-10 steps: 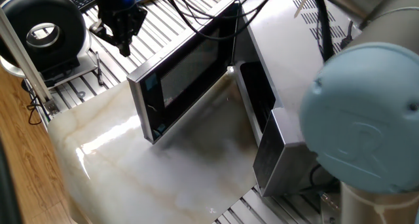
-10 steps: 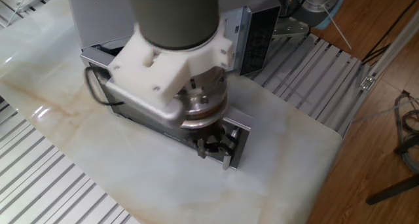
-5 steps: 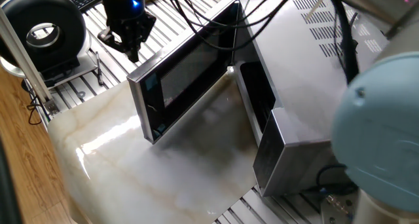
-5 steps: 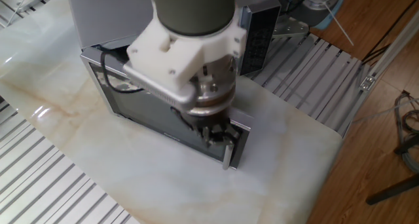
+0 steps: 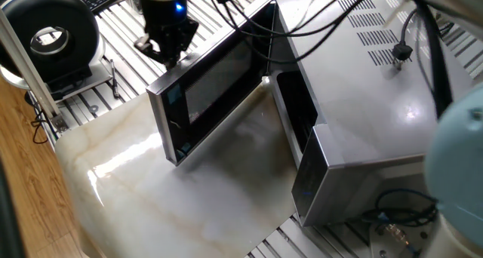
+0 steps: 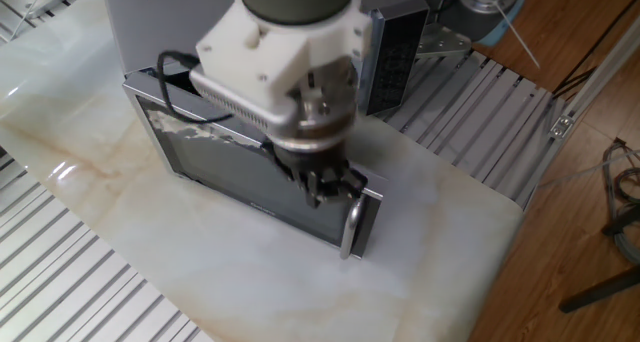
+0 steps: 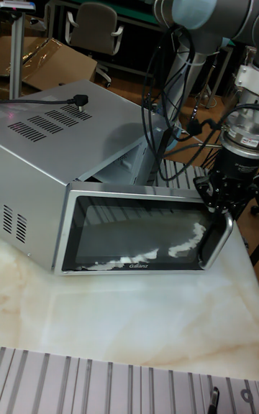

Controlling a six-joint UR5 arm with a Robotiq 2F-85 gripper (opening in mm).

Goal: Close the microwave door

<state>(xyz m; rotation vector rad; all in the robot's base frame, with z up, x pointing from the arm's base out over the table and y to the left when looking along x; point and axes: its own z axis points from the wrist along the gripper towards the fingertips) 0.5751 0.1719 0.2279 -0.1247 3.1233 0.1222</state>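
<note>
Since the microwave door (image 5: 213, 92) stands swung wide from the microwave (image 5: 362, 99), its free edge sits directly below the gripper (image 5: 167, 51), while the hinge side and dark cavity lie well beyond it toward the oven body; the door's lower edge runs just above the marble counter (image 5: 189, 198). In the tall fixed view the gripper (image 7: 224, 193) hovers at the top outer corner of the door (image 7: 137, 233), right above the vertical bar handle (image 7: 218, 237); whether the fingertips touch the frame cannot be told. In the other fixed view the gripper (image 6: 325, 182) sits over the door's (image 6: 240, 167) handle end; its fingers look close together with nothing between them, though the gap is too dark to be sure.

Handling, judged: the door is a rigid metal-and-glass panel, fairly heavy but carried on its hinge, so it should swing with a modest sideways push; no grasp is needed. Best contact is the silver frame or handle at the free edge, farthest from the hinge, for leverage; avoid the glass window, which is smooth and likelier to let fingertips slip. The latch probably needs a firmer final press.
</note>
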